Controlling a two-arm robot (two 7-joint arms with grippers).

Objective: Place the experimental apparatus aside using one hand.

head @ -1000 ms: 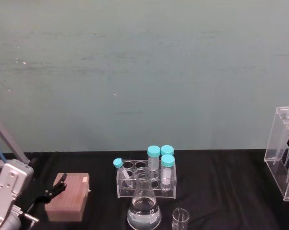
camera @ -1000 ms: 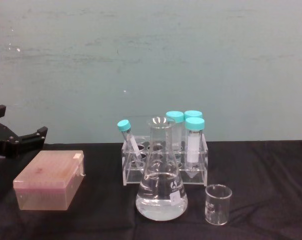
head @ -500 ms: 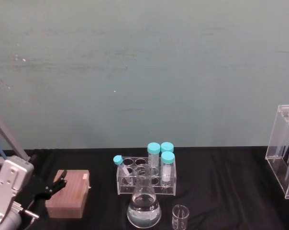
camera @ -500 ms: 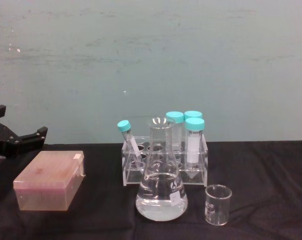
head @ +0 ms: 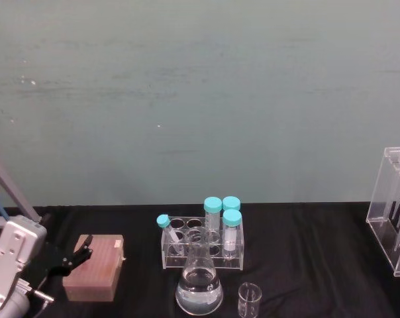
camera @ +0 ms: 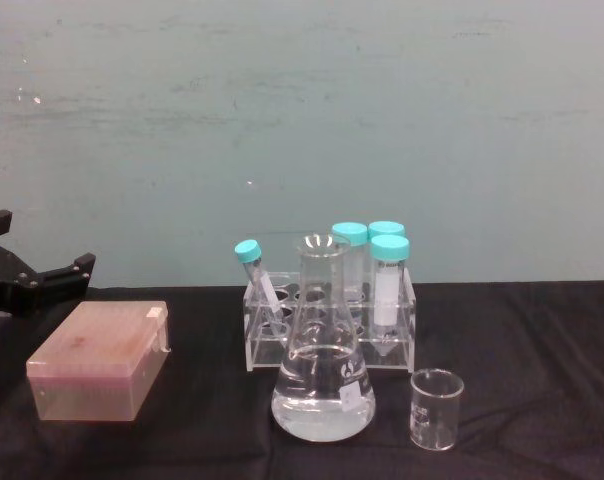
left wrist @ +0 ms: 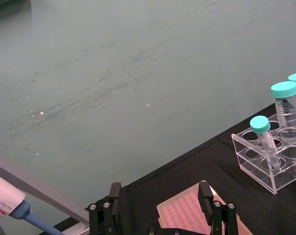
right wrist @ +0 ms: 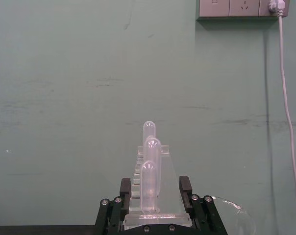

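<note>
Right gripper [right wrist: 155, 196]: we log its black fingers [right wrist: 125, 187] set narrow against both sides of the tall acrylic rack [right wrist: 165, 171], holding it well above its base. The rack stands upright and carries three round-topped test tubes [right wrist: 149, 183] in a row, one behind another. The right wrist view adds a wall socket [right wrist: 236, 8] and a white cable [right wrist: 285, 98] on the green wall behind. In the head view we place the rack at the far right edge of the black cloth [head: 306, 252], well apart from the other labware. At centre, the conical flask [camera: 323, 370] stands upright, clear liquid filling its lower part, as the chest view shows from the side. The beaker [camera: 436, 408] stands just beside it on the right, apart from it. Directly behind the flask is a low tube rack [camera: 260, 345] with four teal-capped tubes [camera: 389, 285], three upright and one leaning left. Left gripper [left wrist: 159, 196]: fingers spread wide, holding nothing, over the far-left end of the pink box [camera: 97, 360]. The left wrist view adds a white-and-blue pipette [left wrist: 11, 208] at its edge.
</note>
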